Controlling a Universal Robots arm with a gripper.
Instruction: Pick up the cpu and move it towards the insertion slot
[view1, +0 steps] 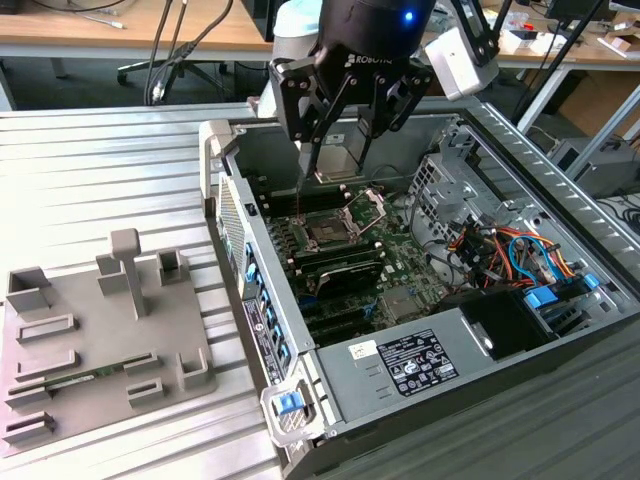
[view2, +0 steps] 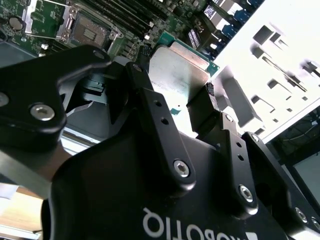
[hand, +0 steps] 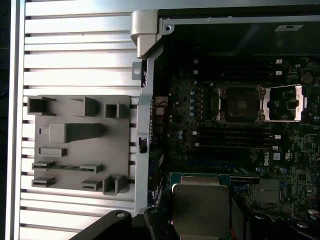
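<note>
The cpu (view1: 338, 160) is a flat square chip with a silvery top, and my gripper (view1: 336, 168) is shut on its edges. It hangs inside the open computer case, above and just behind the insertion slot (view1: 329, 232), apart from it. In the second wrist view the cpu (view2: 176, 74) sits between two black fingers (view2: 146, 95), with the insertion slot (view2: 90, 32) beyond it. In the first wrist view the cpu (hand: 200, 205) is level, and the insertion slot (hand: 239, 104) lies open with its metal frame (hand: 285, 102) flipped aside.
The computer case (view1: 300, 400) lies on a ribbed metal table (view1: 100, 180). On the exterior view's left stands a grey fixture plate (view1: 90, 340) with blocks and a green memory stick (view1: 80, 378). Coloured cables (view1: 500, 250) and a drive cage (view1: 440, 170) fill the case's right side.
</note>
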